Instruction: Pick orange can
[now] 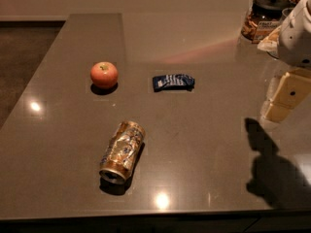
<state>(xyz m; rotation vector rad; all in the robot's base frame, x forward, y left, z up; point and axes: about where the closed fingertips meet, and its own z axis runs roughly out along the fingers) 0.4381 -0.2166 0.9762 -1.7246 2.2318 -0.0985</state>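
Note:
The orange can point(122, 151) lies on its side on the grey-brown counter point(204, 144), near the front edge and left of the middle, its open silver end toward me. It is gold-orange with white and blue print. My gripper point(284, 97) hangs at the right edge of the view, cream-coloured below the white arm point(297, 33), well to the right of the can and above the counter. It holds nothing.
A round red-orange apple point(104, 74) sits behind the can to the left. A small dark blue snack packet point(173, 82) lies at mid-counter. A lidded jar point(265, 17) stands at the back right. The counter's left edge drops to the floor.

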